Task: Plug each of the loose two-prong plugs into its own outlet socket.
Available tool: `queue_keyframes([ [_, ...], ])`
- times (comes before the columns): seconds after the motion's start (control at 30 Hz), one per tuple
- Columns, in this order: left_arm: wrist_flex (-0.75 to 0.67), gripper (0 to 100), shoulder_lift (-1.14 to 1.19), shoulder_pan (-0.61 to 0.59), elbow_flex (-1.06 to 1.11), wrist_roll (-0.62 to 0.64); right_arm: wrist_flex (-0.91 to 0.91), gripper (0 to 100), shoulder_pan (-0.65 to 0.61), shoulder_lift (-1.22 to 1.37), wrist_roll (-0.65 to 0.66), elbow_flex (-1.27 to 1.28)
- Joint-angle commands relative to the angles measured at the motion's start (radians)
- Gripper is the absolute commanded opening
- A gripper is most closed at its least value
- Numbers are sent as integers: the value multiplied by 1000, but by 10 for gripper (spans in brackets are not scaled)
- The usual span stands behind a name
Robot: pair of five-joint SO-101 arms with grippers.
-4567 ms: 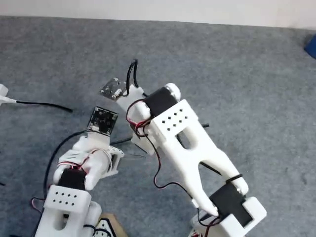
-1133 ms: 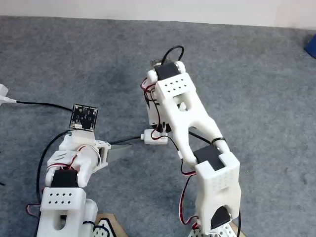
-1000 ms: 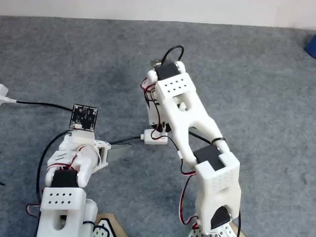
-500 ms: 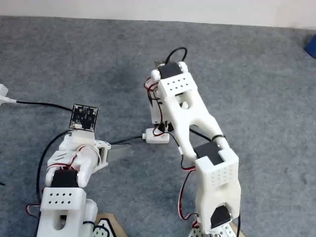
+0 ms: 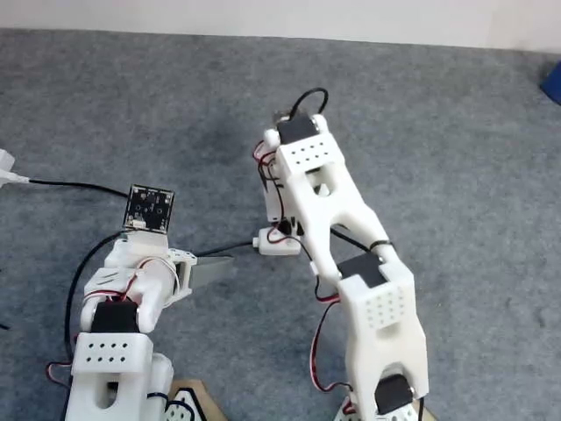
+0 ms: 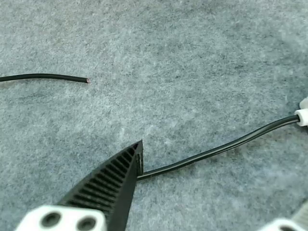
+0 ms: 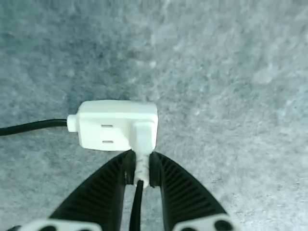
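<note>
Plug [image 7: 143,139] is pinched tight in your right gripper [image 7: 141,166], nose butted into the white outlet block [image 7: 110,125] next to its free pair of slots, cord trailing back between the fingers [image 7: 106,192]. High view: block sits mid-frame, long axis left-right. Left gripper [image 5: 209,267] gapes wide, empty. Open grey carpet [image 5: 438,132] all round; second plug [image 5: 5,171] at the left edge.

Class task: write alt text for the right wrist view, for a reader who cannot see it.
The right hand pinches a white plug whose front end meets one side of a white outlet block. Two empty slots show on the block's face, a black cord leaves its other end, and the block lies on grey carpet.
</note>
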Motion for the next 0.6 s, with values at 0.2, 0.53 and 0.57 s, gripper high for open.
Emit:
queue_keyframes([
  [0.2,-12,508,-2,-7,-5,0,53,245,-30,-162,81,-39],
  [0.53,52,509,-1,42,-28,0,54,422,-25,-364,100,-47],
  [0.57,63,509,-1,47,-33,0,54,422,-12,-403,100,-58],
])
